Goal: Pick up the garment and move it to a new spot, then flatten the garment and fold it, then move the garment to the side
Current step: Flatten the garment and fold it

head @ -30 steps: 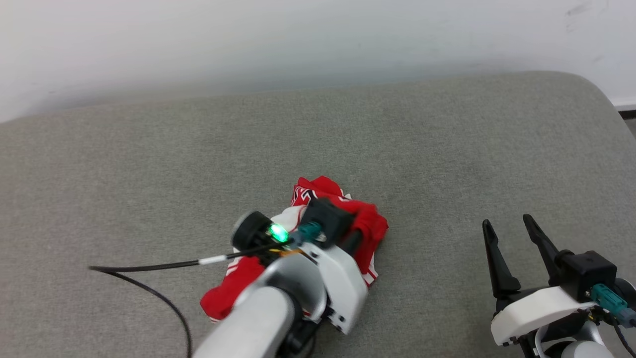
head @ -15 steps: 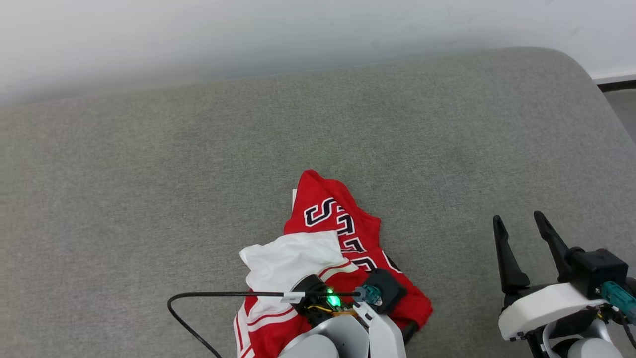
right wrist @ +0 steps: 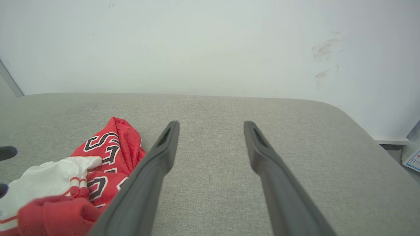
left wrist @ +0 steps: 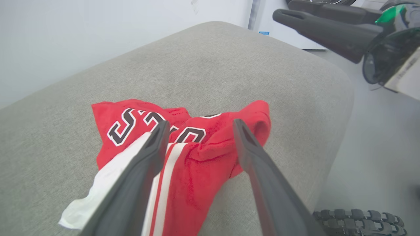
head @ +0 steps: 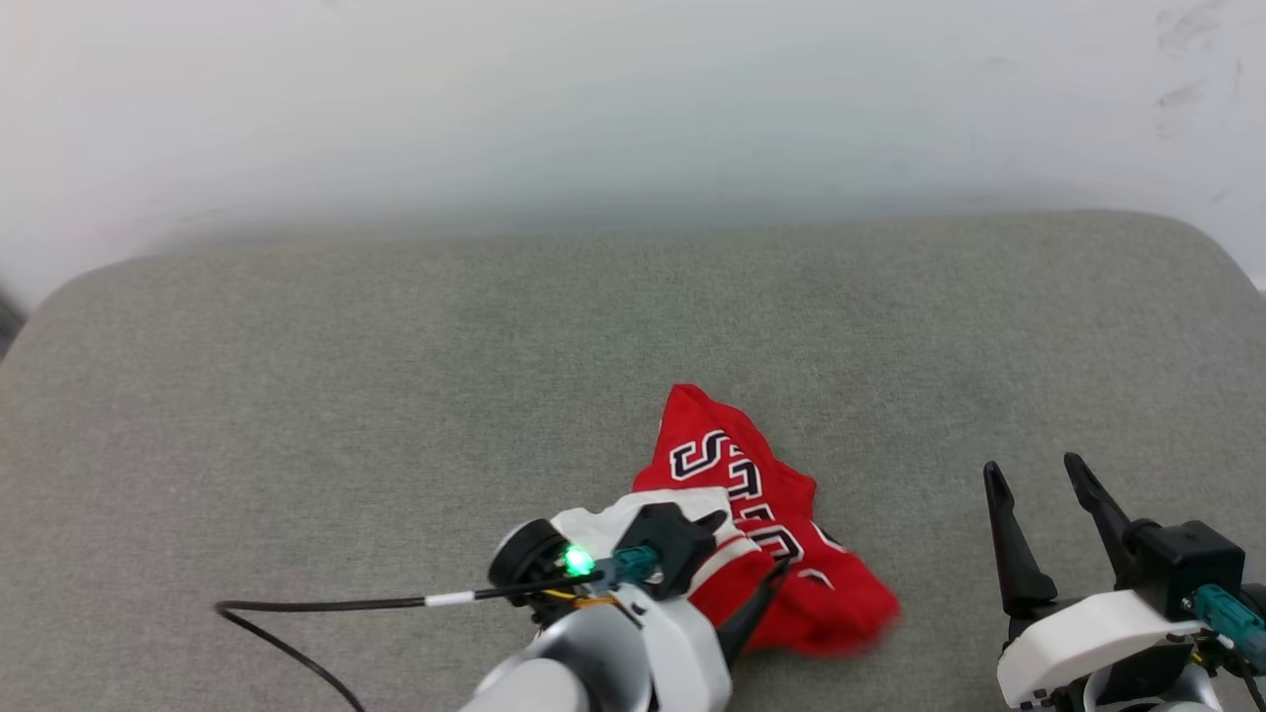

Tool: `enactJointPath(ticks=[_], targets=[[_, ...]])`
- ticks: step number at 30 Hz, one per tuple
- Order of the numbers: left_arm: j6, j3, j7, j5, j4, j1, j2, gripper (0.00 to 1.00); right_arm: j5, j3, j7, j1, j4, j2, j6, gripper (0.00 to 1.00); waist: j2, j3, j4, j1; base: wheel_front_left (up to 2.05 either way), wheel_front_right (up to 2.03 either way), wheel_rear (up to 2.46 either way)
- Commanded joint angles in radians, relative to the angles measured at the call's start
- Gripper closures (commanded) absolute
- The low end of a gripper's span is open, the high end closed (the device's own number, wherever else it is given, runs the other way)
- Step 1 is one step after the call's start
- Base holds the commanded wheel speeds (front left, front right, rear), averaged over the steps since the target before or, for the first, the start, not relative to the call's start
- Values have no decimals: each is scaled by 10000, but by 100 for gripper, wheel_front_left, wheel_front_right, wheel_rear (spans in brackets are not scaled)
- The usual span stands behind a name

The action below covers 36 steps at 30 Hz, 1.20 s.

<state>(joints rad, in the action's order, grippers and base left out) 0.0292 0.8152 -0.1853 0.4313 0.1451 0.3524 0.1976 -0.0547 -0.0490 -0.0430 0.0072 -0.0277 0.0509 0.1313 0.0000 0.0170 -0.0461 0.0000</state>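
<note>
The garment [head: 767, 494] is a red jersey with black white-outlined letters and a white sleeve, lying crumpled on the grey cushion [head: 396, 396]. My left gripper [head: 749, 549] hovers well above its near edge. In the left wrist view, my left gripper [left wrist: 199, 123] is open, its fingers [left wrist: 154, 147] spread over the garment [left wrist: 128, 121] and not pinching the cloth. To the right, my right gripper [head: 1031, 465] stands open over bare cushion, apart from the garment. In the right wrist view, my right gripper [right wrist: 211, 124] holds nothing, and the garment [right wrist: 105, 144] lies at the lower left.
A white wall [head: 633, 99] runs along the cushion's far edge. A black cable [head: 326, 603] trails left from my left wrist over the cushion. The cushion's rounded right edge drops to the floor [left wrist: 377, 147]. My right gripper [left wrist: 311, 19] crosses the left wrist view's top right.
My left gripper has opened and let go of the garment, which now lies on the cushion with its letters showing. The head camera has shifted. The right gripper stays open.
</note>
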Motion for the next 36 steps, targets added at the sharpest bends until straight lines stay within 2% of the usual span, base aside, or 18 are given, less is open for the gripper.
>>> enactJointPath(ticks=[1, 8, 12, 16, 21, 28, 35, 36], targets=[[-72, -70, -105, 48, -167, -164, 140, 0, -17, 0, 27, 141, 70, -8, -10, 0, 0, -181, 153, 0, 0, 0, 0], [-562, -994, -1434, 813, -1214, -492, 1400, 0, -56, 31, 127, 263, 254, -8, -10, 0, 0, -140, 121, 0, 0, 0, 0], [-502, -1500, -2434, 1525, -1188, -211, 1965, 0, -87, 78, 132, 85, 355, -8, -10, 0, 0, 252, -25, 0, 0, 0, 0], [-200, -1842, -3288, 2075, -873, 383, 2383, 0, -81, 173, 129, -184, 420, -10, -10, 0, 0, 886, -241, 0, 0, 0, 0], [144, -1899, -3994, 2279, -202, 1279, 2548, 0, -150, 293, 66, -519, 350, -10, -10, 0, 0, 1685, -582, 0, 0, 0, 0], [465, -1436, -4920, 2156, 1060, 2105, 2589, 0, -200, 401, -146, -881, 89, -10, -10, 0, 0, 2346, -917, 0, 0, 0, 0], [720, -315, -6502, 2242, 2217, 1670, 2412, 1, -230, 425, -267, -1039, -182, -10, -12, 0, 0, 2347, -1026, 0, 0, 0, 0], [772, -141, -6577, 2282, 2233, 1597, 2330, 55, -233, 425, -274, -1052, -212, -10, -10, 0, 0, 2318, -1020, 0, 0, 0, 0]])
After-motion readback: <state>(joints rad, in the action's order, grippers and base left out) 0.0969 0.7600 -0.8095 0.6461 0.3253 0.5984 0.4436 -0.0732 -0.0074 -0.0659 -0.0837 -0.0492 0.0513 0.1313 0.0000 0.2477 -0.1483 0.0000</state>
